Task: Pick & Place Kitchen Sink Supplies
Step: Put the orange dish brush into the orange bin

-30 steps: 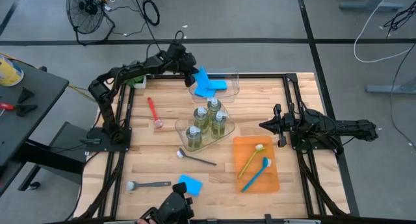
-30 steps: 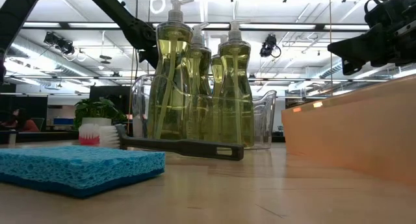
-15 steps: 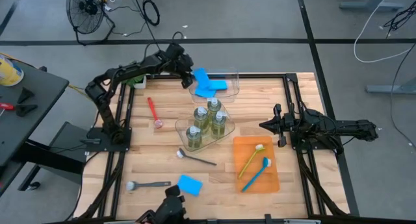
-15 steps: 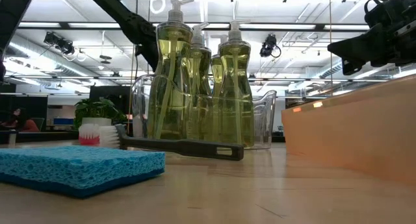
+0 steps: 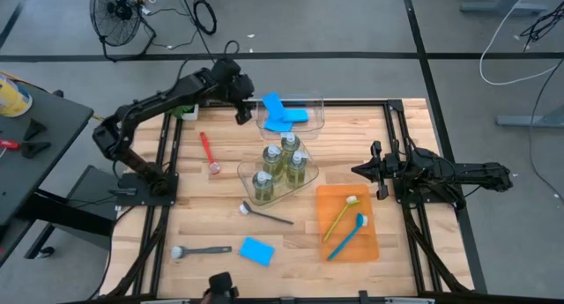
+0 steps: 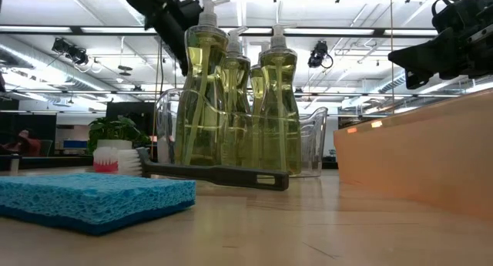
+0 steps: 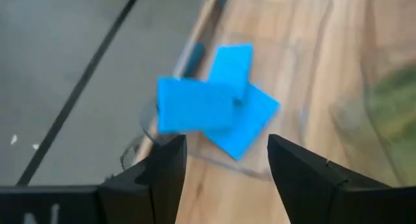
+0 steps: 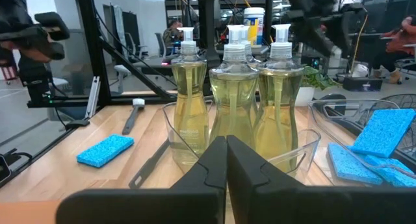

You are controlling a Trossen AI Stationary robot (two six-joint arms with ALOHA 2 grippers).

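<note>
Three blue sponges (image 7: 214, 107) lie overlapping in a clear bin (image 5: 310, 104) at the table's far edge. My left gripper (image 5: 242, 113) hangs open above the table just left of that bin, its fingers (image 7: 170, 160) empty. Several pump bottles (image 5: 282, 166) stand in a second clear bin in the middle. A yellow-green brush (image 5: 340, 216) and a blue brush (image 5: 347, 236) lie on the orange tray (image 5: 368, 198). A red brush (image 5: 207, 152), two dark grey brushes (image 5: 269, 216) (image 5: 201, 249) and one more blue sponge (image 5: 256, 250) lie on the wood. My right gripper (image 5: 355, 171) waits shut at the right.
A leafy plant (image 5: 185, 110) stands at the far left corner behind my left arm. Bare wood lies between the red brush and the bottle bin, and along the near edge right of the loose sponge.
My left gripper has drawn away from the sponges in the far bin, going up and toward the table's left edge. The sponges stay lying in the bin.
</note>
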